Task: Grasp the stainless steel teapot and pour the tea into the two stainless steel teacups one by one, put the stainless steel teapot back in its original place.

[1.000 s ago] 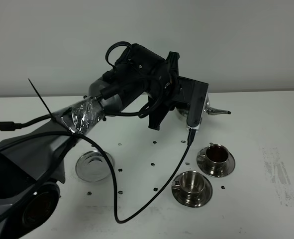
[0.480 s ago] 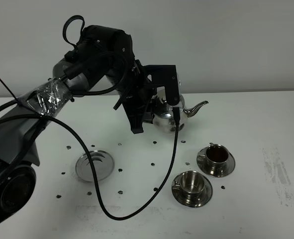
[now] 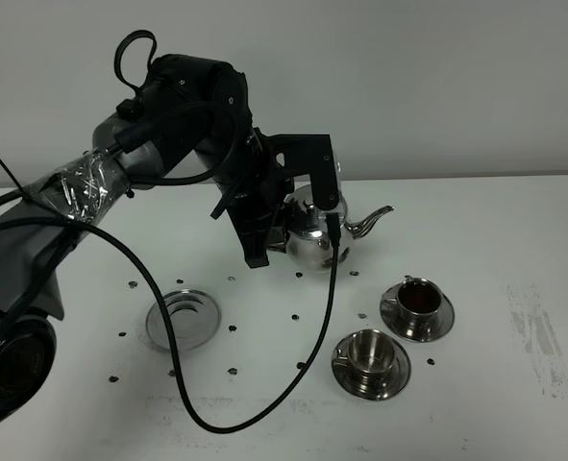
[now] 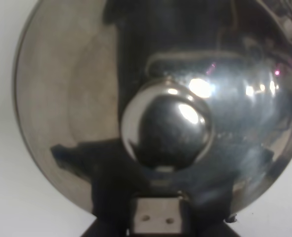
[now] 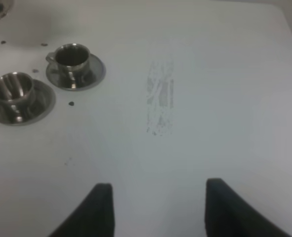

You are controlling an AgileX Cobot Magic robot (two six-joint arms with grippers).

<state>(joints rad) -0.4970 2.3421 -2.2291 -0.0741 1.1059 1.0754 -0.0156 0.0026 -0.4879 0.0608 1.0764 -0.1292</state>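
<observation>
The left gripper point(image 4: 158, 219) is clenching the stainless steel teapot point(image 3: 314, 238) by its handle, holding it roughly upright and seemingly just clear of the white table point(image 3: 514, 221), spout pointing to the right. Ahead of the pot, the farther teacup point(image 3: 418, 298) is sitting on its saucer with dark liquid inside, just beside the nearer teacup point(image 3: 370, 352). The ridged steel trivet point(image 3: 181, 319) is lying flat, well apart from the pot. The right gripper point(image 5: 158, 207) is hovering over the table's right side, jaws apart, gripping nothing.
</observation>
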